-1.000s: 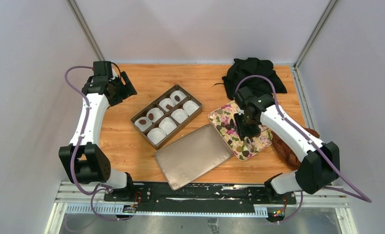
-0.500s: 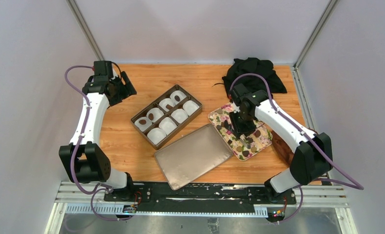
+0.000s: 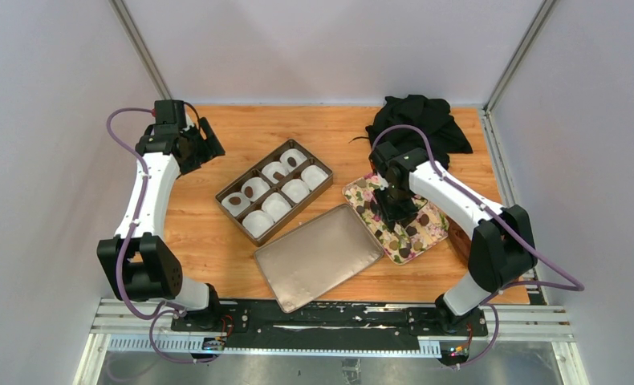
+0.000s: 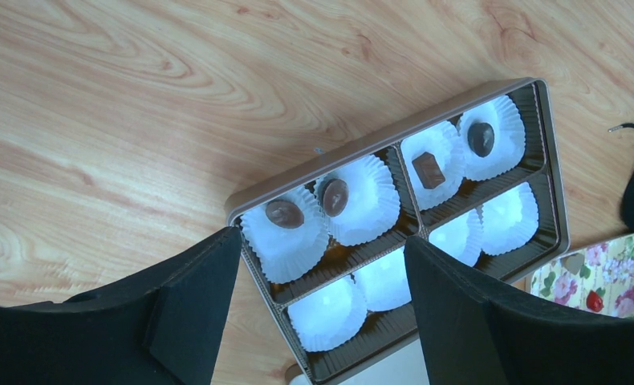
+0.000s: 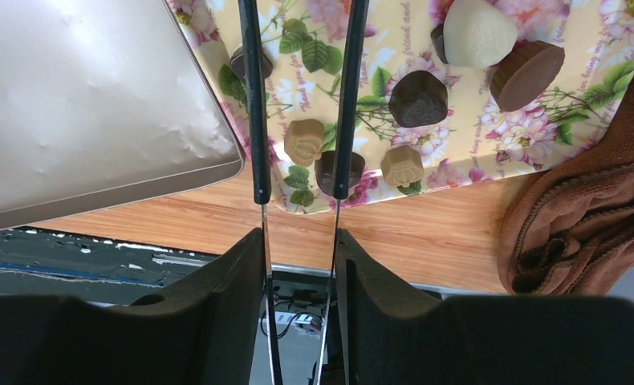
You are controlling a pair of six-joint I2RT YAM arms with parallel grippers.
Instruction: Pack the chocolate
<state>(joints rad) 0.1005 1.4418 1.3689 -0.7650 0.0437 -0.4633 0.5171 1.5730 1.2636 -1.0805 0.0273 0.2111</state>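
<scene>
Several chocolates lie on the flower-print tray [image 3: 428,232]. In the right wrist view I see a dark heart [image 5: 417,98], a round brown piece [image 5: 526,74], a white heart [image 5: 480,32] and beige rose pieces [image 5: 304,141]. My right gripper [image 5: 298,237] is shut on a pair of metal tongs [image 5: 254,120]. Their two black-sleeved arms stand apart over the tray [image 5: 378,48], and their tips are out of view. The brown box [image 3: 274,191] holds white paper cups. Several cups hold a chocolate [image 4: 285,213]. My left gripper [image 4: 318,265] is open and empty, high above the table, left of the box.
The box's flat lid [image 3: 318,255] lies between the box and the near edge. A black cloth [image 3: 416,120] is at the back right. A rust-brown cloth [image 5: 587,216] lies right of the tray.
My right arm has moved the tongs slightly left and down over the tray, and its elbow has moved in. The left arm has not moved.
</scene>
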